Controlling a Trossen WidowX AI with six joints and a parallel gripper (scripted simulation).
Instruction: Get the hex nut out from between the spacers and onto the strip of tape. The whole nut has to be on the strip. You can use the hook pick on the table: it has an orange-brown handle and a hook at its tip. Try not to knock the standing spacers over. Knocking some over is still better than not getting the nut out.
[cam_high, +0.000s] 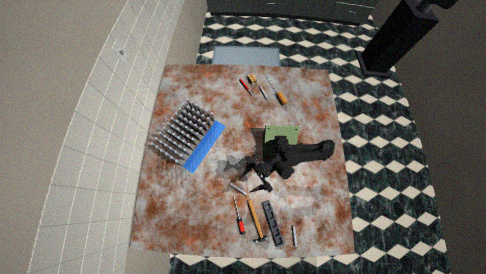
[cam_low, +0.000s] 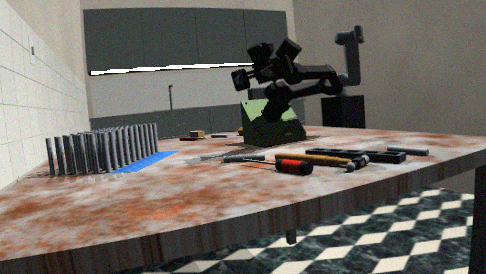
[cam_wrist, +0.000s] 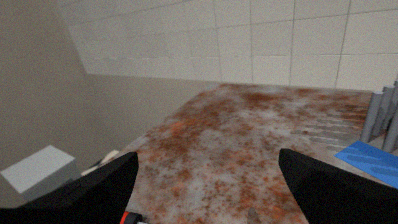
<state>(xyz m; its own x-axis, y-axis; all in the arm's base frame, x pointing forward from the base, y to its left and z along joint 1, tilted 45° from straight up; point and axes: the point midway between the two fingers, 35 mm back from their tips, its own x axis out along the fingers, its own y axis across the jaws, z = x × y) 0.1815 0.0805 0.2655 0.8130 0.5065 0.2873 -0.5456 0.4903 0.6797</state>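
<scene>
A: Start at the left of the top view. What stands there?

B: A dense block of grey standing spacers (cam_high: 181, 131), all upright, too many and too close-packed to count. I can't make out the hex nut among them in any view.

A: And beside them?

B: One blue strip of tape (cam_high: 205, 146) lies flat along the block's right edge, just beside the last row. Nothing rests on it.

A: Further right, upper part of the frame?

B: Four small tools in a cluster: a red-handled one (cam_high: 245, 86), a small orange block (cam_high: 252, 78), a grey pin (cam_high: 262, 92), and the hook pick (cam_high: 278, 92) with its orange-brown handle, lying well apart from the arm.

A: The arm?

B: One arm on a green base (cam_high: 282, 133) at frame centre. Its gripper (cam_wrist: 207, 172) hangs above the rusty table (cam_high: 200, 215), fingers spread nearly to their widest, holding nothing.

A: Lower centre?

B: Five items: a grey pin (cam_high: 238, 188), a red-handled screwdriver (cam_high: 240, 217), a yellow-handled hammer (cam_high: 255, 218), a dark slotted bar (cam_high: 272, 222), another grey pin (cam_high: 294, 235).
</scene>
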